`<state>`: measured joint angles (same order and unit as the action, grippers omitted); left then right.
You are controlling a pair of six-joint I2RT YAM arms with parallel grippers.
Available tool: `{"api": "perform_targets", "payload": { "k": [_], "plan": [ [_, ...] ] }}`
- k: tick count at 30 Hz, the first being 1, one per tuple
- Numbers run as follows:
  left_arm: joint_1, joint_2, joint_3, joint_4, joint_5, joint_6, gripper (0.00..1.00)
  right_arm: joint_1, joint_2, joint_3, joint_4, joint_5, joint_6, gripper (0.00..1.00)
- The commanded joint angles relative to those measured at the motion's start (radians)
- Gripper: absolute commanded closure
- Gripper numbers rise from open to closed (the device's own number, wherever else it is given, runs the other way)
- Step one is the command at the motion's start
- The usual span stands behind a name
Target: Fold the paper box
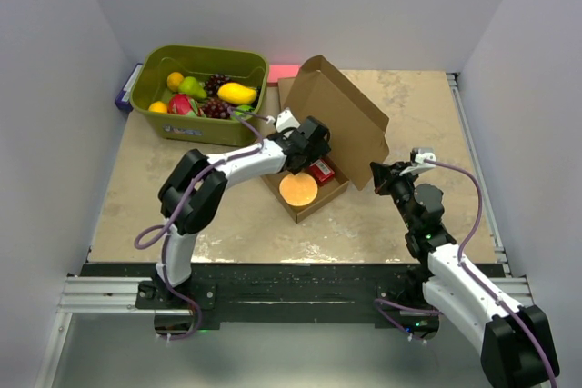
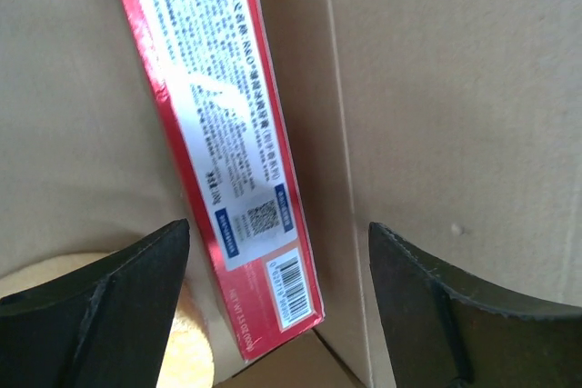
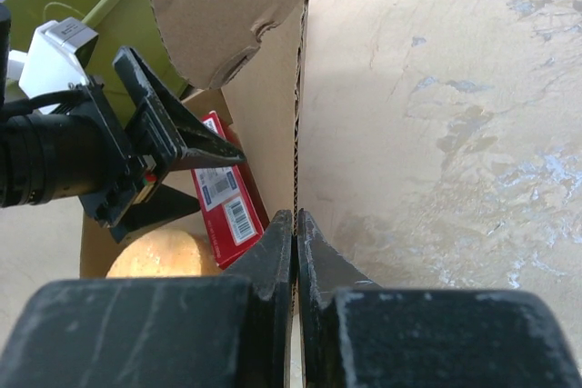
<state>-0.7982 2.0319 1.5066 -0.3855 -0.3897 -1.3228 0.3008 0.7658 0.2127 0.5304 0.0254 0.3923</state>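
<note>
Left arm [image 1: 241,163] bent at elbow, reaching right into paper box [image 1: 341,120] at counter [image 1: 409,224] centre. Left jaws open, pointed down over end of red carton [image 2: 223,134] on box floor, beside orange disc [image 1: 297,189]. Right arm [image 1: 459,279] extended forward-left. Right jaws closed, pinching raised lid's lower right edge. Green bin [image 1: 200,54] near box's left rear. Bare counter lay right of lid.

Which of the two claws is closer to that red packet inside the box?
Left. The left gripper hovers open directly over the red packet inside the paper box; the right gripper sits outside, shut on the box's raised lid edge.
</note>
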Motion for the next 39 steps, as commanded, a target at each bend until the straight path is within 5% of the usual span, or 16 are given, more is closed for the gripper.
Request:
{"api": "perform_targets", "payload": {
  "k": [1,9,14,22,30,32,36,39],
  "plan": [
    [0.01,-0.041,-0.005,0.073,-0.011,0.097,0.15,-0.002,0.006,0.017,0.014,-0.019,-0.001,1.0],
    [0.024,-0.191,-0.052,0.152,-0.032,0.497,0.13,0.0,-0.049,0.001,0.042,-0.024,-0.01,1.0],
    [0.059,-0.429,-0.264,0.33,0.018,0.781,0.12,-0.002,-0.025,0.056,-0.023,-0.005,-0.042,1.0],
    [0.269,-0.72,-0.424,0.387,0.359,0.979,0.1,0.0,0.078,0.2,-0.093,-0.044,-0.199,1.0],
    [0.287,-0.812,-0.489,0.365,0.342,1.224,0.09,0.0,0.266,0.425,-0.203,0.103,-0.305,1.0],
    [0.287,-0.823,-0.519,0.402,0.333,1.231,0.09,-0.002,0.291,0.49,-0.26,0.116,-0.319,0.9],
    [0.287,-0.848,-0.557,0.43,0.36,1.182,0.09,0.0,0.323,0.54,-0.332,0.156,-0.297,0.47],
    [0.287,-0.869,-0.554,0.422,0.38,1.157,0.09,-0.002,0.288,0.55,-0.4,0.2,-0.231,0.31]
  ]
}}
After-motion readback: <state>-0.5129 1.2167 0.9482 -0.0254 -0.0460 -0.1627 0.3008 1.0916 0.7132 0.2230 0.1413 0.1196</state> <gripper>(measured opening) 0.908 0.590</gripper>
